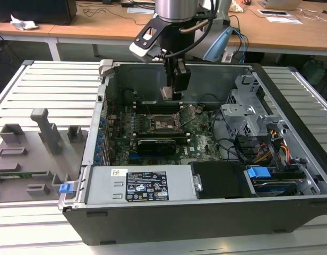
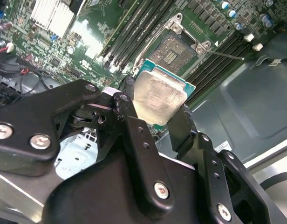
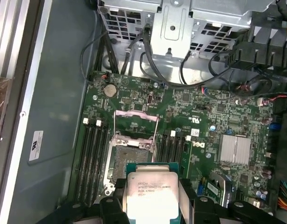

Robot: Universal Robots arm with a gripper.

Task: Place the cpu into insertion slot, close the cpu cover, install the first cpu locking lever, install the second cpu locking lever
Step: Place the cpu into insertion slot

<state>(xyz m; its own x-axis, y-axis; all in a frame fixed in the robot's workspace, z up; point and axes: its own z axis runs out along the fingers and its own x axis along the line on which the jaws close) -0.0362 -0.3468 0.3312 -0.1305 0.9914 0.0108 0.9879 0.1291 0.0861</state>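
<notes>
Second wrist view has the gripper [image 2: 155, 106] clamped on the cpu [image 2: 158, 93] by opposite edges, metal side up, above the bare insertion slot [image 2: 174, 50], guessing so it lines up square.

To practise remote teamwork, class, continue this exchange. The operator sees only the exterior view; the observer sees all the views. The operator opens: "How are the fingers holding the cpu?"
Observer: In the second wrist view the fingers clamp the cpu by two opposite edges, with its metal face showing.
Operator: Is the insertion slot free?
Observer: Yes. In the first wrist view the insertion slot is empty, its dark centre bare.
Operator: And the cpu cover?
Observer: The first wrist view shows the cpu cover swung open, off the slot.
</notes>
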